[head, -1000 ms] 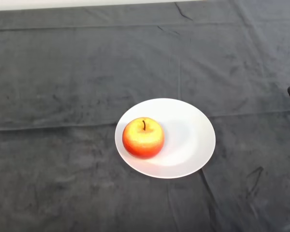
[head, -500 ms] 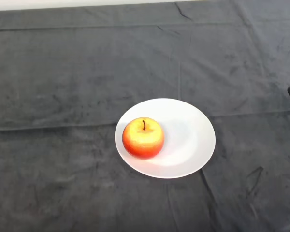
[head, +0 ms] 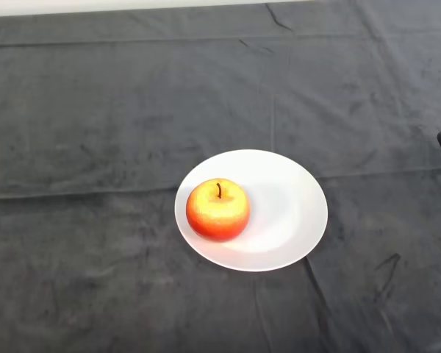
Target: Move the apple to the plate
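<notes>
Upright, a red-yellow apple rests on the white plate, toward its left rim, dark cloth open on every side.

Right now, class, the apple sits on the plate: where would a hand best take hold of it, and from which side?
Probably round its widest middle, coming down from above. The apple stands upright, stem up, on the left part of the white plate, so its rounded flanks are free all round, while the plate's raised rim would likely hinder a low sideways approach.
</notes>
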{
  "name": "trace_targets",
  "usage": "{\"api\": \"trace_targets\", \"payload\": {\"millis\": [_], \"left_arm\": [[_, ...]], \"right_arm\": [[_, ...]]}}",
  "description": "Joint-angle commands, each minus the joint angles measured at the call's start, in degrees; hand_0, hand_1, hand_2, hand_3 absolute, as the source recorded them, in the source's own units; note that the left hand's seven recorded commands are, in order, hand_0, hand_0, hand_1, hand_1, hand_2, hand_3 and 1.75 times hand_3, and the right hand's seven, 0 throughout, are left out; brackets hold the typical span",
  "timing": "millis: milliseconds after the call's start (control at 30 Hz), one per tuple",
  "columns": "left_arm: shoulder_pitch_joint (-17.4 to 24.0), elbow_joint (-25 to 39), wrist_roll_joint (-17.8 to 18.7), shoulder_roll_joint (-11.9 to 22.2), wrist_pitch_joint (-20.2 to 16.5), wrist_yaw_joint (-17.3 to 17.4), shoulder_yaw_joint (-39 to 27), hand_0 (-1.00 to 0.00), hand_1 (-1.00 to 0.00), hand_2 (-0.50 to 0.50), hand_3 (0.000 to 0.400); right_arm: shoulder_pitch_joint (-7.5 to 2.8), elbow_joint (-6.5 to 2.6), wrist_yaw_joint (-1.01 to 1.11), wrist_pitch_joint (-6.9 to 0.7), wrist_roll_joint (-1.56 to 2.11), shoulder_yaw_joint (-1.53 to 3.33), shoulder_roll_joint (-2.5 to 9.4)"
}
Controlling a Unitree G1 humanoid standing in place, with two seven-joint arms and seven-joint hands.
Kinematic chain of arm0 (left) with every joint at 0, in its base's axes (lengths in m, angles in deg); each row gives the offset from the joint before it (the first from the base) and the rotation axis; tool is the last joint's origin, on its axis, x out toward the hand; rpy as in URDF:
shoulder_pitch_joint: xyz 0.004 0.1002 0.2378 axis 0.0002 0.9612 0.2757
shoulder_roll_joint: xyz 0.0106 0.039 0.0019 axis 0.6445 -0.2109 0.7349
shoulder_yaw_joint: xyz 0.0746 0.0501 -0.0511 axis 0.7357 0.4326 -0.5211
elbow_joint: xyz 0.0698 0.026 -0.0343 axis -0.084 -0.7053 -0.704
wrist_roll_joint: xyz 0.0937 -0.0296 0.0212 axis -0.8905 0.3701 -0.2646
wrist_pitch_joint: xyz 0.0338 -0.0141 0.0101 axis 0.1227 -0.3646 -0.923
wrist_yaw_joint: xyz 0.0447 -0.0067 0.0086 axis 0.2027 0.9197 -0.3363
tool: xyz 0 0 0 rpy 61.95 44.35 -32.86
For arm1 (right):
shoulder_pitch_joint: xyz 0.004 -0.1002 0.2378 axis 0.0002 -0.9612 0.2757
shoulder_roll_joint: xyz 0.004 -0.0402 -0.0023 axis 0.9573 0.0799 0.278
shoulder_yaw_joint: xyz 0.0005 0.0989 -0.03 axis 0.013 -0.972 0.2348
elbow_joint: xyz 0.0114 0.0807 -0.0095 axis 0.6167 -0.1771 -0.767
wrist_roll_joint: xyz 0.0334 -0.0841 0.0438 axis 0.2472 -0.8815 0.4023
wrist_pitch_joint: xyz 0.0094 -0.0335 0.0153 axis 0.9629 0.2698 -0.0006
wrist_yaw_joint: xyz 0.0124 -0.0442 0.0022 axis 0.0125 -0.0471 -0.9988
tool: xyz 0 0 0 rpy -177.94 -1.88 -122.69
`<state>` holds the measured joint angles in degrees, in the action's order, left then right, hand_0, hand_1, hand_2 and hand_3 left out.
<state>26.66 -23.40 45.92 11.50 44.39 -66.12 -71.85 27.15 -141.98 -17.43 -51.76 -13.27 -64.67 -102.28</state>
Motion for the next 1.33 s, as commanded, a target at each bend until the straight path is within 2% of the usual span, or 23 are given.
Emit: {"api": "trace_targets", "payload": {"millis": [33, 1333], "left_arm": [[2.1, 2.0, 0.5, 4.2, -0.4, -0.2, -0.6, 0.0, 0.0, 0.0, 0.0], [2.1, 2.2, 0.9, 4.2, -0.5, 0.4, -0.7, 0.0, 0.0, 0.0, 0.0]], "right_arm": [[1.38, 0.59, 0.27, 0.16, 0.09, -0.4, -1.53], [1.39, 0.59, 0.28, 0.16, 0.04, -0.45, -1.52]]}}
